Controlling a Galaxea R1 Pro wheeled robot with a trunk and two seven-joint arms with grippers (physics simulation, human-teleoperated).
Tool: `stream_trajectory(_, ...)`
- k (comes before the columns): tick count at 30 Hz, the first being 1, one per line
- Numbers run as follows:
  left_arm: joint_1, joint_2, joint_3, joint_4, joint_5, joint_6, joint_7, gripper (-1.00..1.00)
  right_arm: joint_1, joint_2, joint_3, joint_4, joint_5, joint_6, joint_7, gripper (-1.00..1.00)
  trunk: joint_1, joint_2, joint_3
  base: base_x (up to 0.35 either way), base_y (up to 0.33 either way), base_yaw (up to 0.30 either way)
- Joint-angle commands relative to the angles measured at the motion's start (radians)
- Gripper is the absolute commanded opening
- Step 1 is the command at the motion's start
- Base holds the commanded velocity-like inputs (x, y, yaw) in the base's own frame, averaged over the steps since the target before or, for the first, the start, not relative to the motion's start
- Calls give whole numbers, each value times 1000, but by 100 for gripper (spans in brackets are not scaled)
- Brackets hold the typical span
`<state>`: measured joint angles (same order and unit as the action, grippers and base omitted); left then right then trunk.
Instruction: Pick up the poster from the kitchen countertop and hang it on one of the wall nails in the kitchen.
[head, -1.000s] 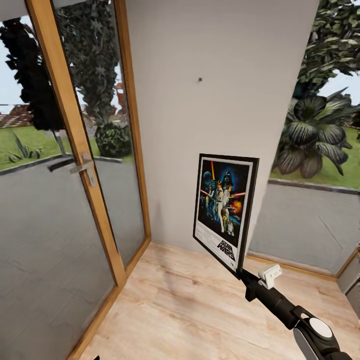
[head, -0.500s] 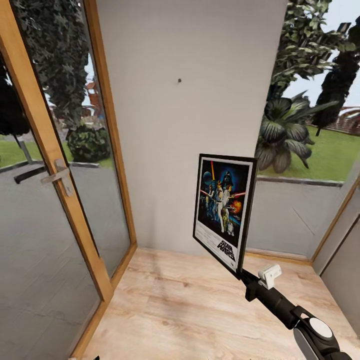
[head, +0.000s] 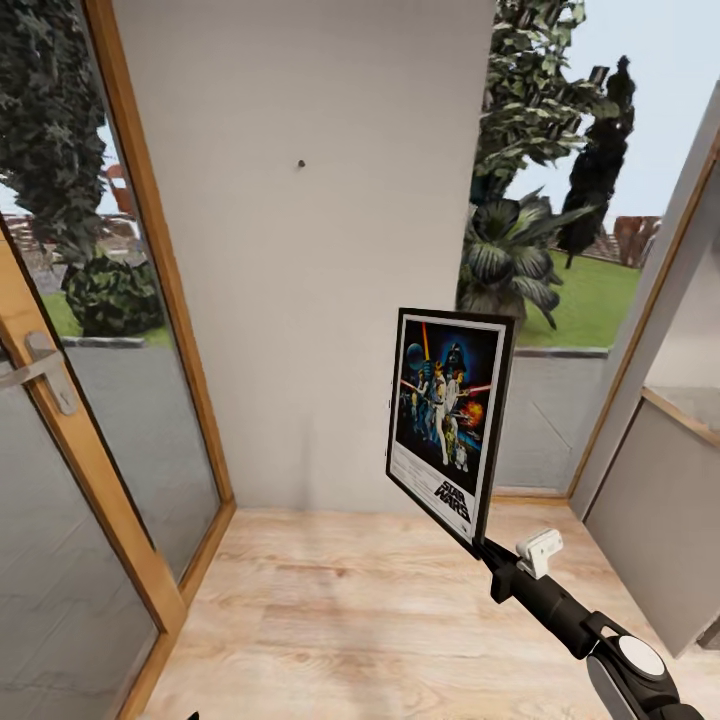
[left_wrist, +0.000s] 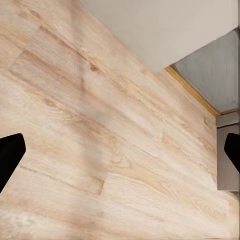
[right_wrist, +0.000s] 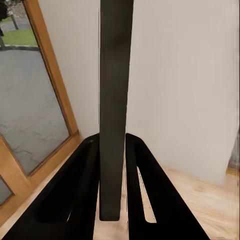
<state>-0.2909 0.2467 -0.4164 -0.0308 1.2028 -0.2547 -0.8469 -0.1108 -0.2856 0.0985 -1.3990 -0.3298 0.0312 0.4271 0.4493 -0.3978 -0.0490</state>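
The right end effector (head: 487, 547) is clamped on the lower corner of the poster (head: 447, 425), and holds it upright in the air above the wooden floor (head: 350, 620). In the right wrist view the two dark fingers (right_wrist: 87, 190) press on either side of the black frame edge (right_wrist: 115, 100).

The wall nail (head: 301, 163) protrudes from the pale grey wall panel (head: 300, 300), which stands between a wood-framed glass door (head: 90, 400) on the left and a window (head: 560, 250) on the right. The nail sits well above the poster's top edge and to its left. The poster is apart from the wall.

The left end effector (left_wrist: 120, 155) points at the floor. Its fingertips (left_wrist: 10, 155) show at the two picture edges, spread wide, with nothing between them.

Task status, as judged from this moment:
- Pickup: complete. The poster is off the tabletop and in the grasp.
- Approach: the robot faces the nail wall.
- Remaining: raise the poster, shift it left, bring its back against the wall, seat it on the nail, release.
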Motion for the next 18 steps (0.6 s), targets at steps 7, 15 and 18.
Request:
stream_trajectory(7, -1, 0, -9, 0, 6, -6, -1, 100, -1, -1, 1, 0, -12, 4, 4, -100, 1, -2, -1, 159, 168, -112)
stream_trajectory(15, -1, 0, -9, 0, 6, -6, -1, 100, -1, 0, 1, 0, -12, 4, 4, -100, 1, -2, 0, 83, 93, -98)
stream_trajectory(18, -1, 0, -9, 0, 6, -6, -1, 100, -1, -1, 2, 0, -12, 5, 4, -100, 1, -2, 0, 9, 10, -13)
